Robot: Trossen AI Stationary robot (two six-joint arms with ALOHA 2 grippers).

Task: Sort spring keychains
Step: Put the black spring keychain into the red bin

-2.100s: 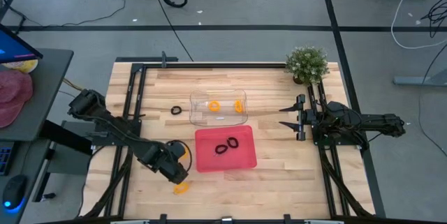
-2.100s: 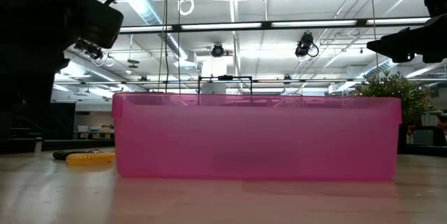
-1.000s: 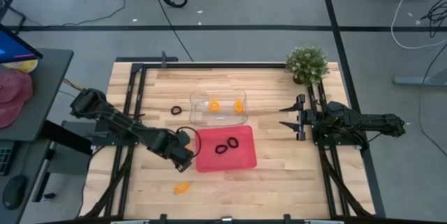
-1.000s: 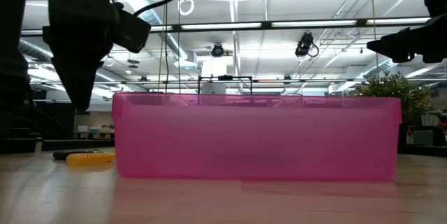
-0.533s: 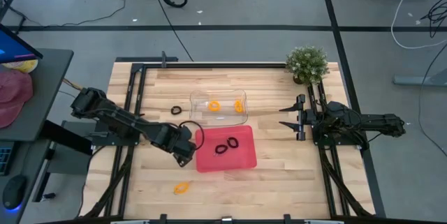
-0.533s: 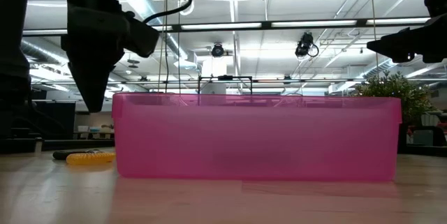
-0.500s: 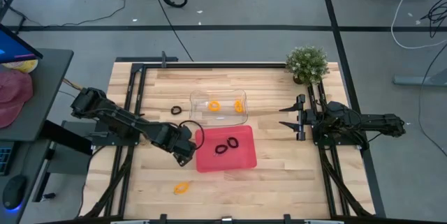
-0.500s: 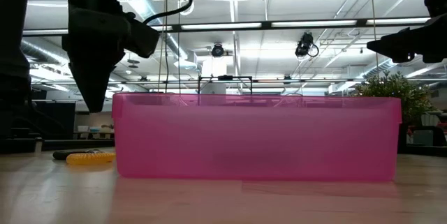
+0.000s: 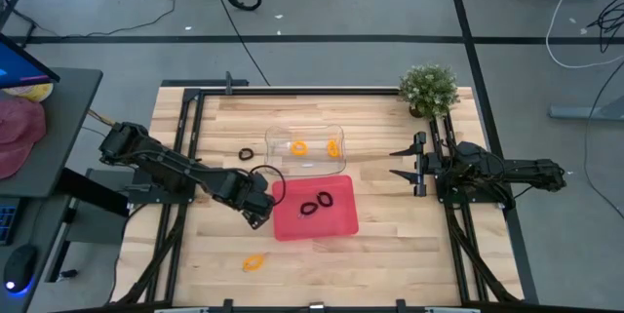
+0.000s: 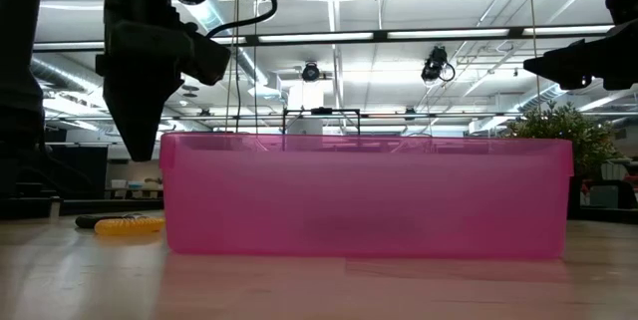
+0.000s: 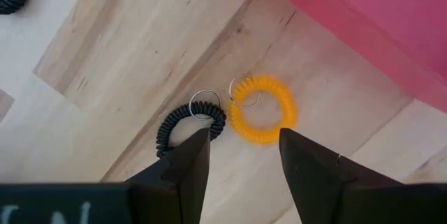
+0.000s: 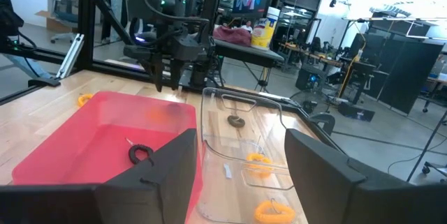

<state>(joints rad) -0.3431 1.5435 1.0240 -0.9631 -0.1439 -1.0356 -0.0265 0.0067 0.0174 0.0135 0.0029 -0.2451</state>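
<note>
Partly hidden orange keychain (image 10: pixel 128 224) beside pink tray (image 10: pixel 366 196), left hand (image 11: pixel 239 155) open, empty.

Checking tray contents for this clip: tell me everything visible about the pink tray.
The pink tray is a shallow rectangular bin of translucent pink plastic with rounded corners and low walls. It sits flat on the wooden table, just in front of the clear tray. Inside lie black spring keychains. The left claw hangs at its left edge; contact cannot be told.
</note>
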